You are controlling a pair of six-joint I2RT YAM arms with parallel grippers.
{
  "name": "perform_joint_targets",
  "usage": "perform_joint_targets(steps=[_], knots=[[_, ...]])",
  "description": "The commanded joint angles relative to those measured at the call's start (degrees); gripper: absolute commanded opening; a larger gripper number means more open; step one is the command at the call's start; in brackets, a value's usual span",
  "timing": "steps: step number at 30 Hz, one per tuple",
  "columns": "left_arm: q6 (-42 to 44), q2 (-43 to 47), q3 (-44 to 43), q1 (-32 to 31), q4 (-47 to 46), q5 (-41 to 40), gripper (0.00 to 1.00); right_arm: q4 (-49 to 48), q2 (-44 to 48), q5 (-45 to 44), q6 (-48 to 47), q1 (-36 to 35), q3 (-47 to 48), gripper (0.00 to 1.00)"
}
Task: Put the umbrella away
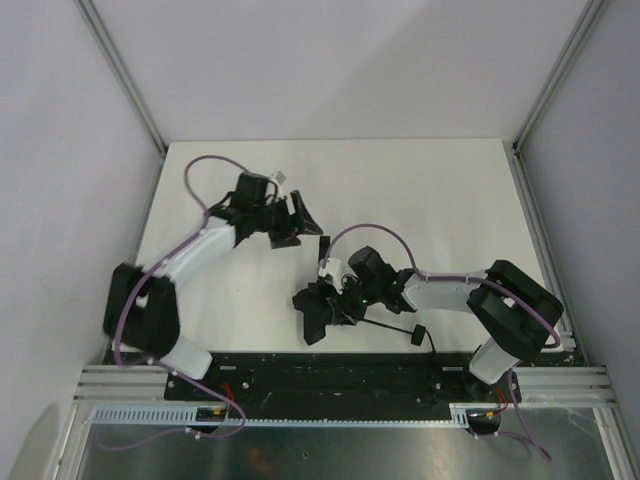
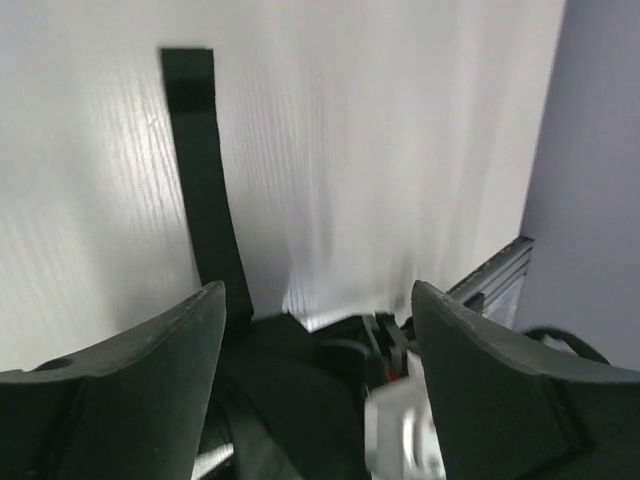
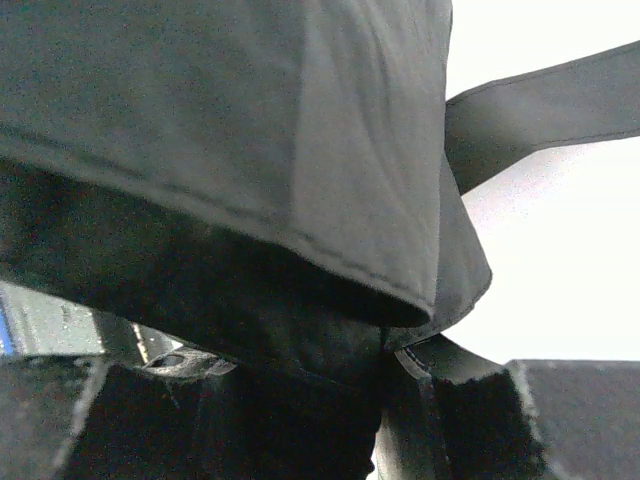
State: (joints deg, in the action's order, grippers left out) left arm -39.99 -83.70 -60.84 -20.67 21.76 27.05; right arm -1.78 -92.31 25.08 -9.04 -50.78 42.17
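**Top view:** the umbrella [image 1: 312, 322] is a scrunched black bundle toward the near edge of the table [image 1: 420, 190], about mid-width. A thin cable with a small box on it runs off to the right, but the bundle's long axis is basically front-back. The right gripper [image 1: 330, 300] sits right on the bundle and looks clamped on the fabric, so it's easily the nearer arm. The left gripper [image 1: 297, 222] is apart from it, further back and a bit left, with its jaws spread and nothing in them. A thin strap [image 1: 325, 246] pokes out of the bundle toward the back, in between the two grippers. My guess is the next move hinges on that: the left arm has to come forward and slightly right to reach either the strap or the canopy.

**Left wrist:** the fingers [image 2: 140, 380] are wide apart. The strap lies flat on the white tabletop and runs away from the camera, just inside the left finger. The blurry dark mass low in the gap is probably the bundle, but I can't tell if it's touching. The top view only shows the strap as a sliver, while here you see its full length.

**Right wrist:** folded canopy fabric fills the frame, and the strap heads off to the upper right. This gripper's own fingers [image 3: 570, 420] are along the bottom edge with fabric packed between them. It's a close-up of the grip, but no handle or left arm is in view.
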Motion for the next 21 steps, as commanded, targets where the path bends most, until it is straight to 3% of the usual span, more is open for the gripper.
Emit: perform_joint_targets(steps=[1,4,9,17,21], knots=[[3.6,-10.9,-7.0,-4.4,-1.7,-1.1,0.76,-2.2,-1.9,7.1,0.5,-0.5,-2.8,0.00],[3.9,-16.0,-10.6,-5.5,-1.5,-1.8,0.71,-2.2,-1.5,4.1,0.8,-1.5,-3.1,0.00],[8.0,-21.5,-16.4,-7.7,1.2,-5.7,0.76,-4.0,0.1,-5.9,0.9,-3.6,-4.2,0.00],[13.5,-25.3,-16.8,-12.1,4.3,-19.8,0.77,-2.9,3.4,-13.4,0.2,-4.2,-3.7,0.00],[15.6,-27.9,-17.4,-13.8,5.2,-22.7,0.80,-1.5,3.0,-15.7,-0.3,-4.6,-3.2,0.00]])
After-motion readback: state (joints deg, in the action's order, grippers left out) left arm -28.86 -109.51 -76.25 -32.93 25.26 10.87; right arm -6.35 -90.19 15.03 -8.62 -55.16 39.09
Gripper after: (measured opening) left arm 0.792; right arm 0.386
